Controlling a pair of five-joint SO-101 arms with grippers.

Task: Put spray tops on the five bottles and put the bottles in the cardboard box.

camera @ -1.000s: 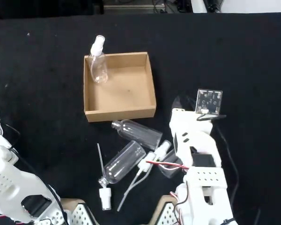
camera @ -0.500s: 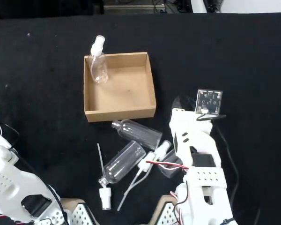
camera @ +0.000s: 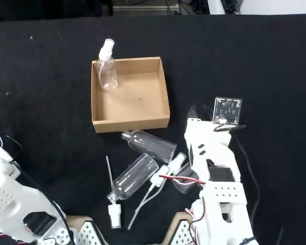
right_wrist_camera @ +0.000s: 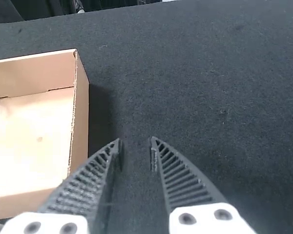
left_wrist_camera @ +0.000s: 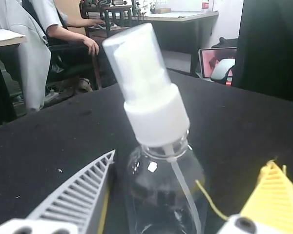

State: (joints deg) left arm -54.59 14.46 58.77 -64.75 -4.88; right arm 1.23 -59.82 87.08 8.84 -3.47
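Fingers of my left arm (left_wrist_camera: 83, 195) are open around a clear bottle (left_wrist_camera: 161, 204), white spray top (left_wrist_camera: 146, 92) on, tilted above the desk (left_wrist_camera: 63, 141). My right fingers (right_wrist_camera: 178, 173) sit slightly parted and empty over bare desk just beside the cardboard box (right_wrist_camera: 80, 97), with open black surface beyond. One capped bottle (camera: 107, 71) leans in the box's corner. An uncapped bottle (camera: 149, 145) lies near its front wall.

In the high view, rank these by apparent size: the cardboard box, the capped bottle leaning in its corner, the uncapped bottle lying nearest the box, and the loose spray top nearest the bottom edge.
1. cardboard box
2. capped bottle and uncapped bottle: about alike, not ranked
3. loose spray top
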